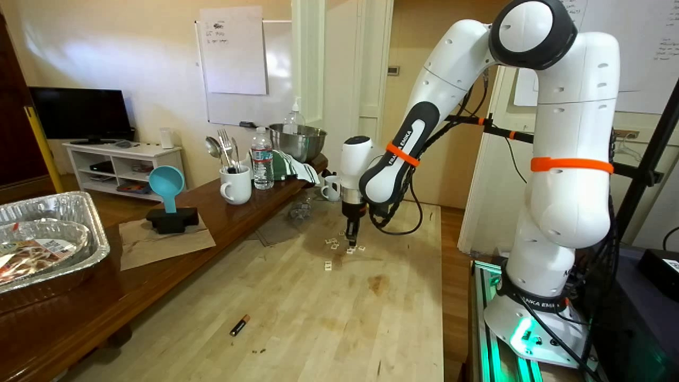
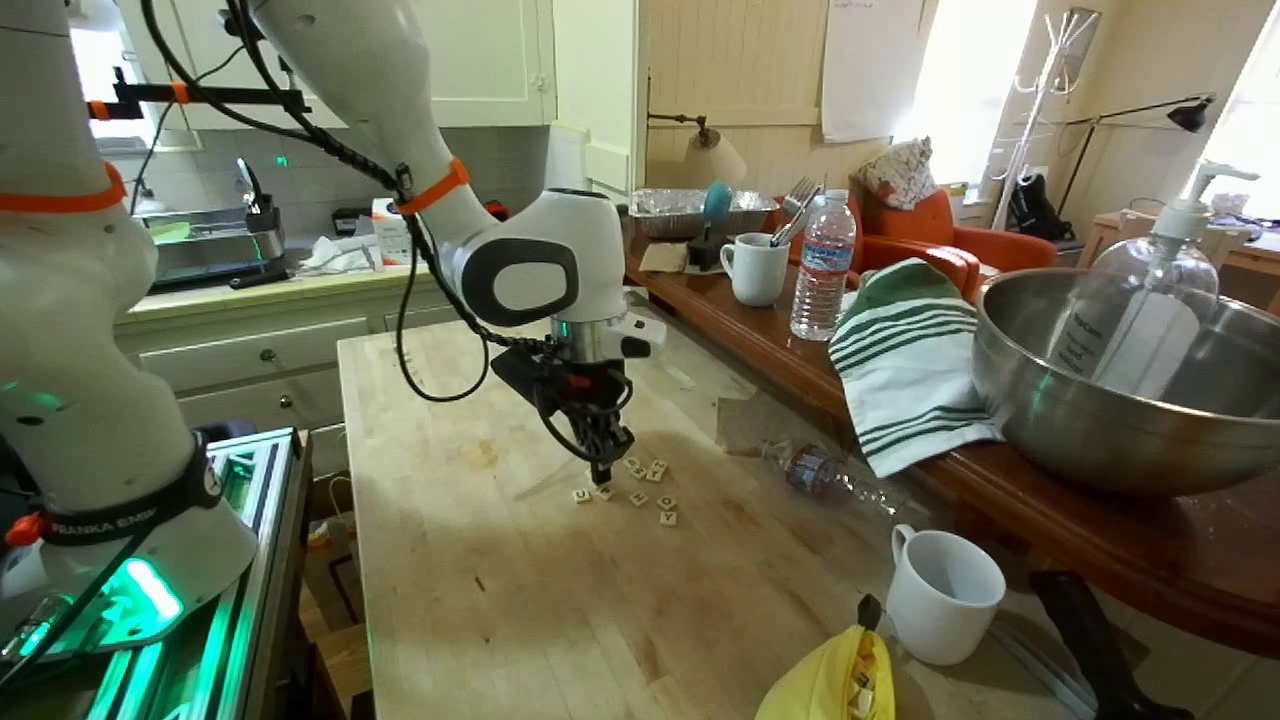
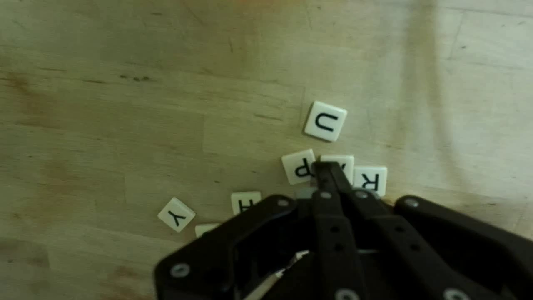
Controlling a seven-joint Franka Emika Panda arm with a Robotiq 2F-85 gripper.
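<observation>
Tiles (image 2: 638, 499): pale, near-square letter pieces lying flat on the worktop (image 2: 480, 590), loosely clustered beneath and around the gripper (image 1: 352, 241).
Blocked letter: in the wrist view, the fingertips (image 3: 327, 168) cover part of a middle tile (image 3: 347, 161) between the P tile (image 3: 295, 167) and R tile (image 3: 369, 180), leaving it unreadable; the gripper cuts off the H tile (image 3: 245, 201) below.
Lettering: the U tile (image 3: 326, 121) opens rightward there, the Y tile (image 3: 176, 214) toward lower right.
Gripper: fingers together, pointing down; contact with any tile is unclear.
Arm (image 1: 456, 58): arched high, bent at the elbow, wrist upright over the worktop.
</observation>
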